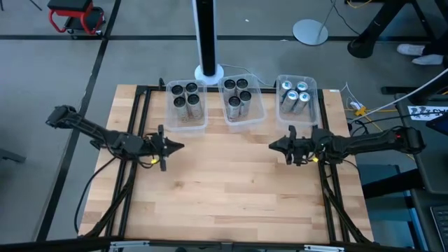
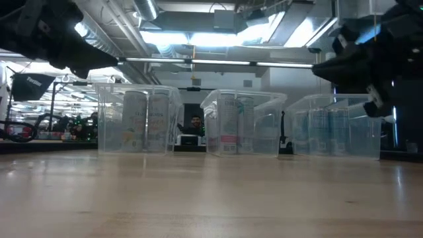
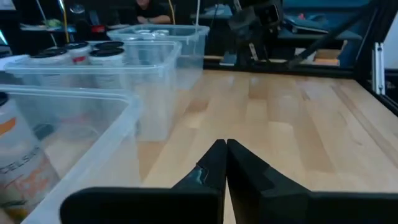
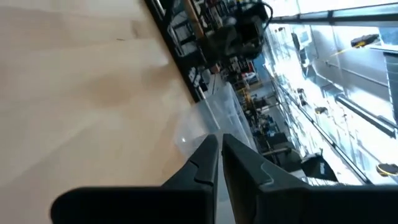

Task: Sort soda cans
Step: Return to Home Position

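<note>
From above, the soda cans (image 1: 241,94) all sit in bins. Dark tops fill the middle bin (image 1: 245,119) and the left bin (image 1: 187,124) beside it; pale tops fill the right bin (image 1: 297,119). The left gripper (image 1: 178,145) hangs nearer than the middle bin and to its left, the right gripper (image 1: 274,145) to its right.

At table height, cans show dimly through the middle bin's wall, with probably none outside.

In the left wrist view, the fingers (image 3: 211,171) are pressed together, empty.

In the right wrist view, the fingers (image 4: 202,168) are likewise.

Sorting looks finished; only parking the arms remains.
</note>
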